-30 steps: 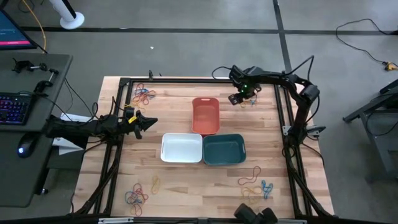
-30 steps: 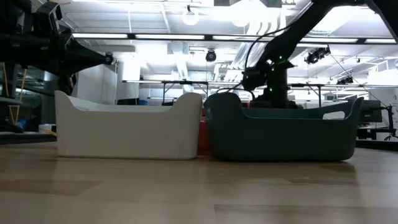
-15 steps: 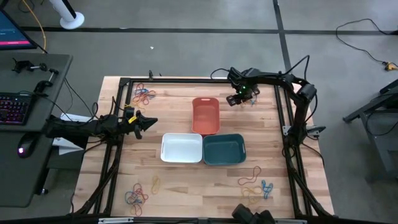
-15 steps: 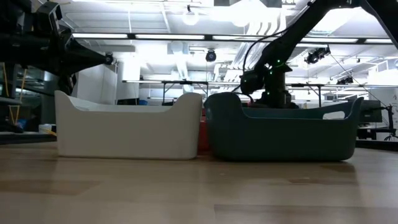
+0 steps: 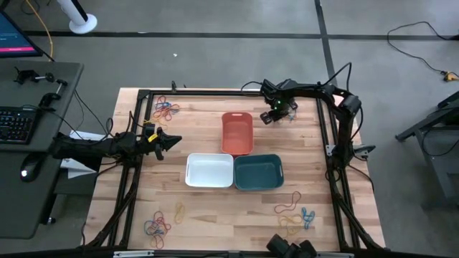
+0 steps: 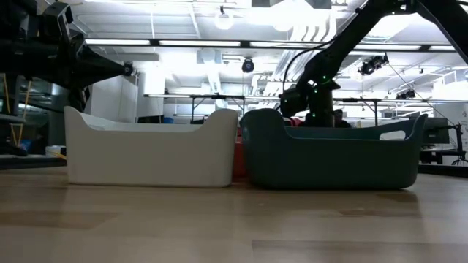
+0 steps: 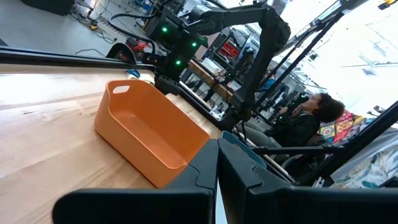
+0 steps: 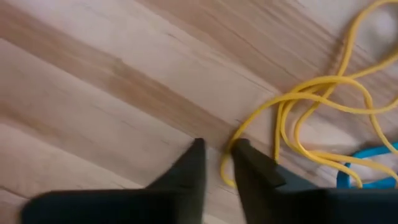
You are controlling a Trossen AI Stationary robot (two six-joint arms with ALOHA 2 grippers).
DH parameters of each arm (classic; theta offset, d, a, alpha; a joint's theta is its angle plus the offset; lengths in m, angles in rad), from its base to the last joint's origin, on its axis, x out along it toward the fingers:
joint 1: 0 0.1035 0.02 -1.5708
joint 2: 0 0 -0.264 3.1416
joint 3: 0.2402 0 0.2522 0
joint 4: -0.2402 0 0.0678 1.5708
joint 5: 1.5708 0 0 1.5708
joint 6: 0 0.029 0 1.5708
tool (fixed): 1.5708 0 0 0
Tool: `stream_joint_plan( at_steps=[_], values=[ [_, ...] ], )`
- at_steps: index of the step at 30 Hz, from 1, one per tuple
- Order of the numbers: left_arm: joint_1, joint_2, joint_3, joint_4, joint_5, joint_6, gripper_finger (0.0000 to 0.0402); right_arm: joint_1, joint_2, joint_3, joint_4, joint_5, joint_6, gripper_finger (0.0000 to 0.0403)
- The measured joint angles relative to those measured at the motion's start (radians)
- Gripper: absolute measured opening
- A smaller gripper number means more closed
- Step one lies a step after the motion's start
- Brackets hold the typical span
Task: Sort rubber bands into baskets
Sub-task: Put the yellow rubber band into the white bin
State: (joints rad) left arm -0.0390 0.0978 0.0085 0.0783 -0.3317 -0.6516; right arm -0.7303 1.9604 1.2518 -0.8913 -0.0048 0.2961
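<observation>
Right gripper point(image 8: 216, 163), low over the wooden counter point(image 5: 208, 208) beyond the orange-red plastic basket point(image 5: 237, 133), has narrowed its jaws to a slit, apparently pinching a thin yellow rubber band point(image 8: 298, 106); left gripper point(image 7: 216, 180) waits shut, empty.

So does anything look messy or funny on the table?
Nothing is broken or spilled. The rubber bands lie in loose piles near the table's corners, none seen in the baskets in the middle. The right claw is down by yellow bands.
</observation>
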Motion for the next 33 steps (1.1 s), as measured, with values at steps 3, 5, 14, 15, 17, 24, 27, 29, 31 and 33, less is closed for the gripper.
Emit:
stream_joint_plan(
  at_steps=[3, 5, 14, 15, 17, 24, 27, 29, 31, 33],
  values=[
    [0.000, 0.000, 0.000, 0.000, 0.000, 0.000, 0.0001, 0.000, 0.001, -0.001, -0.002, 0.000, -0.025, 0.0010],
    [0.000, 0.000, 0.000, 0.000, 0.000, 0.000, 0.0001, 0.000, 0.001, -0.001, -0.007, 0.006, -0.035, 0.0011],
    [0.000, 0.000, 0.000, 0.000, 0.000, 0.000, 0.0001, 0.031, -0.133, -0.006, -0.017, -0.037, -0.093, 0.0000],
    [0.000, 0.000, 0.000, 0.000, 0.000, 0.000, 0.0001, 0.032, -0.165, -0.005, -0.016, -0.078, -0.095, 0.0000],
    [0.000, 0.000, 0.000, 0.000, 0.000, 0.000, 0.0001, 0.038, -0.228, -0.005, -0.007, -0.158, -0.093, 0.0000],
    [0.000, 0.000, 0.000, 0.000, 0.000, 0.000, 0.0001, 0.099, -0.472, -0.004, 0.157, -0.422, -0.049, 0.0000],
    [0.000, 0.000, 0.000, 0.000, 0.000, 0.000, 0.0001, 0.157, -0.538, -0.003, 0.255, -0.496, 0.003, 0.0000],
    [0.000, 0.000, 0.000, 0.000, 0.000, 0.000, 0.0001, 0.210, -0.556, -0.003, 0.325, -0.533, 0.034, 0.0000],
    [0.000, 0.000, 0.000, 0.000, 0.000, 0.000, 0.0001, 0.275, -0.560, -0.003, 0.403, -0.564, 0.065, 0.0000],
    [0.000, 0.000, 0.000, 0.000, 0.000, 0.000, 0.0001, 0.342, -0.559, -0.003, 0.485, -0.582, 0.089, 0.0000]
  ],
)
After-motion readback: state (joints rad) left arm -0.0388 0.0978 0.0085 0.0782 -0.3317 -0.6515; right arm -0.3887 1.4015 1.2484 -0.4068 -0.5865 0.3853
